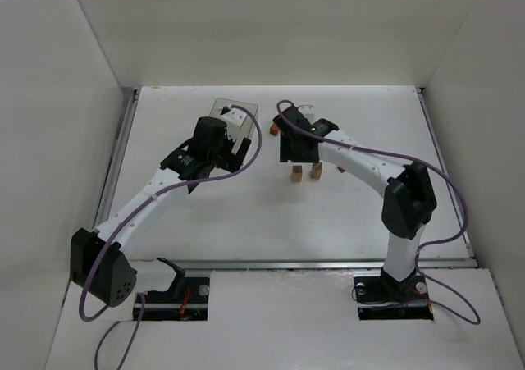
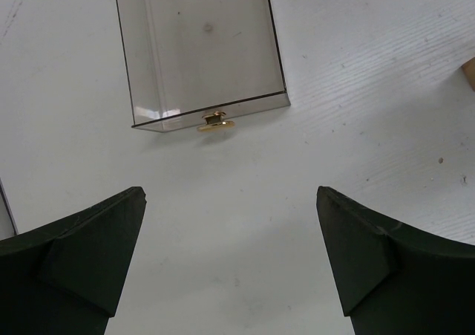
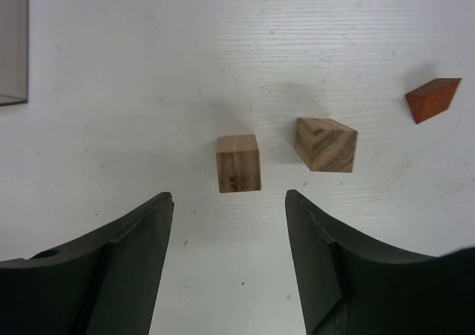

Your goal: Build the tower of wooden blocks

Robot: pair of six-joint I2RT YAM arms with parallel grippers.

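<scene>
No tower stands; the blocks lie apart on the white table. In the right wrist view a light tan cube (image 3: pixel 238 163) sits just ahead of my open right gripper (image 3: pixel 228 199), a second tan block (image 3: pixel 326 145) lies to its right, and a reddish-orange wedge (image 3: pixel 432 99) lies farther right. The top view shows the cube (image 1: pixel 296 173), the second block (image 1: pixel 316 171) and the wedge (image 1: pixel 340 170) in a row just below the right gripper (image 1: pixel 297 158). My left gripper (image 1: pixel 232 150) is open and empty, apart from the blocks.
A clear plastic box (image 2: pixel 200 49) with a small gold knob (image 2: pixel 215 121) lies ahead of the left gripper (image 2: pixel 230 194), at the table's back (image 1: pixel 234 116). Another small orange-brown piece (image 1: pixel 276 126) lies beside the right wrist. White walls enclose the table.
</scene>
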